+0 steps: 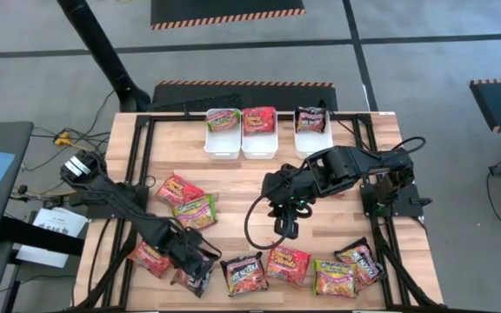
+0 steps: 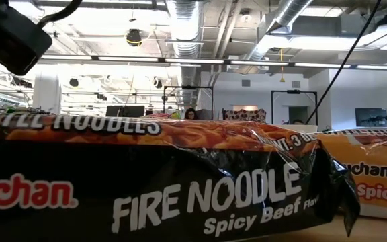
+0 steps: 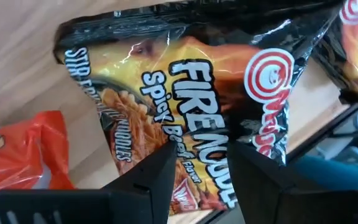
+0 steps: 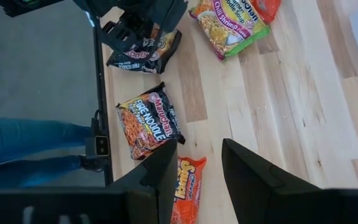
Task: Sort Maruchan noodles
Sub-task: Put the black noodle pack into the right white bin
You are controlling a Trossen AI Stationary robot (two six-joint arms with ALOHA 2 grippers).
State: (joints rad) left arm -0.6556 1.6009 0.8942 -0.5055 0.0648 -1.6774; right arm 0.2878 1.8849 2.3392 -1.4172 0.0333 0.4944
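At 7 o'clock on the surface, the left hand is low over a black packet at the near edge. Its wrist view shows the fingers spread, a gap between them, w/ that Fire Noodle packet right under the tips. Prob lining up a pick; nothing pinched yet as far as I can tell.

Right hand hangs over the bare centre, fingers apart, holding nothing. It points toward the 6 o'clock row, so it looks like it's between picks.

Noodles: three white bins at 12 o'clock, each w/ one packet on top: green, red, black. So one bin per colour, I'd guess. Loose ones: a red and a green at 9 o'clock, one red at 7 beside the left hand, then a row along 5–6 o'clock: black, red, green, black. Most of the sorting is not yet done.

Surface is pale wood planks in a black metal frame. Low view is mostly blocked by a black packet close to the lens; behind it, an open workshop w/ ceiling ducts and strip lights. Right wrist view catches a person's jeans beside the frame.
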